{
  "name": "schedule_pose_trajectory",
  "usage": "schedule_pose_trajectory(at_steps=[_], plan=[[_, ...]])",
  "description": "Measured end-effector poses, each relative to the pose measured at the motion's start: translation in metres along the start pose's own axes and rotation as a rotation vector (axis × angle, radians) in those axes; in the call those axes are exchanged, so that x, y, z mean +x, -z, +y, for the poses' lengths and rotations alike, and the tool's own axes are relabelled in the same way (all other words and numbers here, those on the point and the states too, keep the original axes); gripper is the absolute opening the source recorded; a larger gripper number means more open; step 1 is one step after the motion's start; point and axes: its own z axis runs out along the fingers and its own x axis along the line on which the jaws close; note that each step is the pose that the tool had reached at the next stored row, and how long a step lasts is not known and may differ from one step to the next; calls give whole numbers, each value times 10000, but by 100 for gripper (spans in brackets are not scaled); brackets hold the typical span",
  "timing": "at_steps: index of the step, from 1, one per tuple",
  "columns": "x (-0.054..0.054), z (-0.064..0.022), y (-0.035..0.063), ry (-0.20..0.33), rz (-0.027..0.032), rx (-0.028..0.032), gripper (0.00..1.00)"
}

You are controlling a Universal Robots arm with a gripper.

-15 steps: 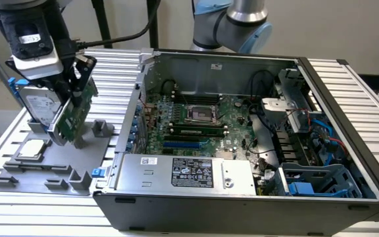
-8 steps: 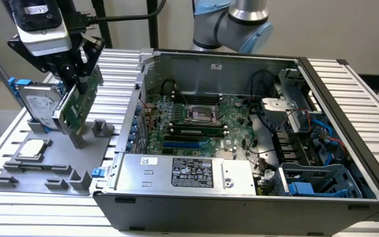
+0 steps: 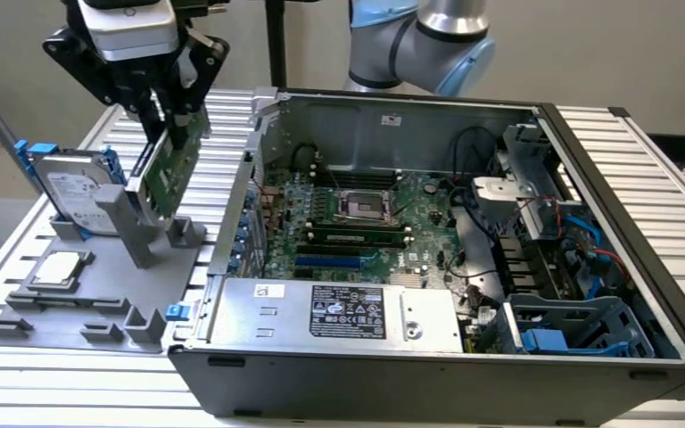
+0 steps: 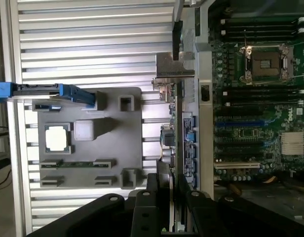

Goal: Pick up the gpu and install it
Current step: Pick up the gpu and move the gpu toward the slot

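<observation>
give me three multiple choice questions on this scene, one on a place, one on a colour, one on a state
1. Where is the gpu?
A) seated in a motherboard slot
B) outside the computer case, on the grey tray's side
C) lying flat on the tray

2. What colour are the hard drive's rails?
A) red
B) yellow
C) blue

3. What is the gripper doing?
A) shut on the gpu
B) open and empty
C) shut on the hard drive

Answers:
1. B, the card hangs upright outside the case wall.
2. C, blue rails flank the silver drive.
3. A, the fingers clamp the card's top edge.
</observation>
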Motion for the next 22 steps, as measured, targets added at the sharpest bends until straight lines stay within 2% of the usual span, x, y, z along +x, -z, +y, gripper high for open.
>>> schedule_pose_trajectory(at_steps=[12, 22], plan=[[-544, 32, 29, -1, 65, 2, 27], [-998, 58, 27, -2, 84, 3, 27]])
